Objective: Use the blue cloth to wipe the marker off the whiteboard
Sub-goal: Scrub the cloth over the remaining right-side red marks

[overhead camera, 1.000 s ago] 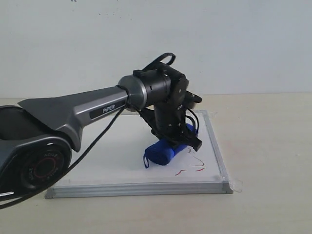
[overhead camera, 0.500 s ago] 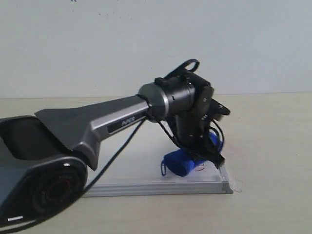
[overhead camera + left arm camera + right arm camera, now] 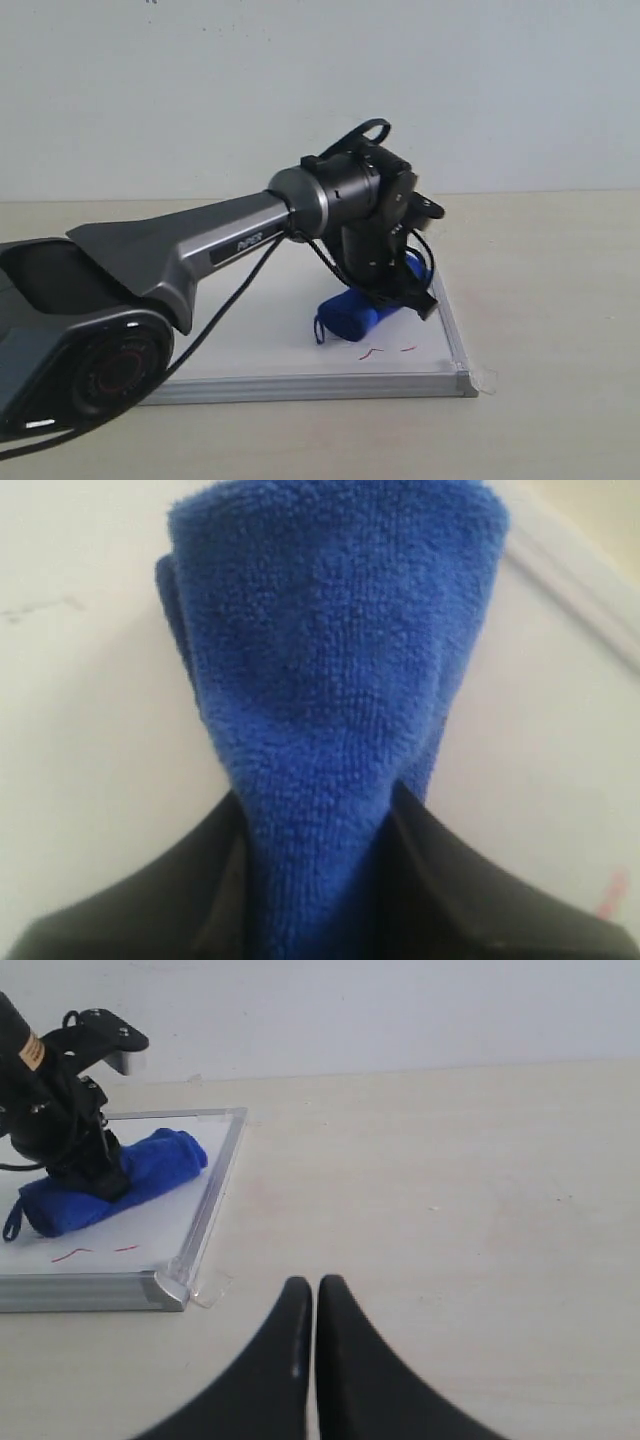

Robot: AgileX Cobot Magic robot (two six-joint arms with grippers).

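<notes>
While the blue cloth is clamped in the left tool on the whiteboard, only two short marker strokes are seen unwiped by its near edge; the right tool is held, fingers together, beside the whiteboard.

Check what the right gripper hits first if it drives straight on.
Looks free: the right gripper, shut, points across the table, with the whiteboard and blue cloth off to one side. Beyond that only the far wall, though depth is unclear.
</notes>
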